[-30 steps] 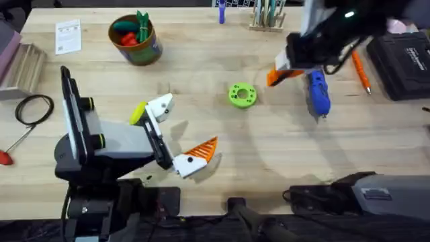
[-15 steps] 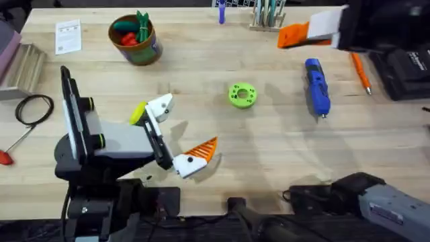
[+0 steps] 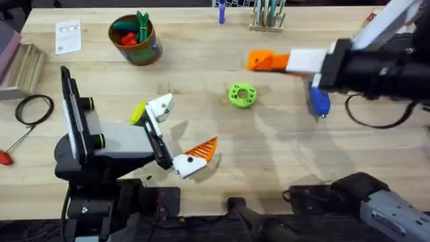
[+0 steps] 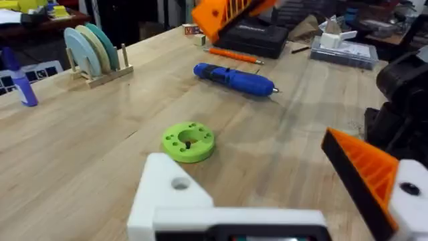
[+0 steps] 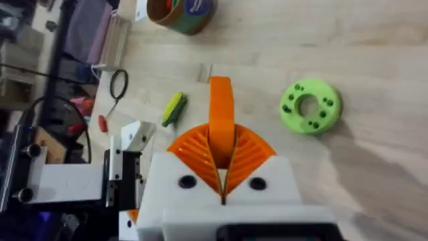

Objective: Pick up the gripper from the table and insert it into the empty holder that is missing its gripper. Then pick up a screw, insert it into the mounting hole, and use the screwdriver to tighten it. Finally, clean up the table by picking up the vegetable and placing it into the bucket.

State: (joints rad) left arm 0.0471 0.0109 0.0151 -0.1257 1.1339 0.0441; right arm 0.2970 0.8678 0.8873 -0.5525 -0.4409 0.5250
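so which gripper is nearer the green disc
Right. The right gripper hangs just beyond the green disc; the left gripper sits farther off, on its near left side.

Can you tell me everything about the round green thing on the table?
The green disc is a flat bright green ring that looks like plastic, with a round hole in the middle and small dark holes around its top face. It lies flat on the wooden table, near the middle, touching nothing else. The blue screwdriver lies apart from it.
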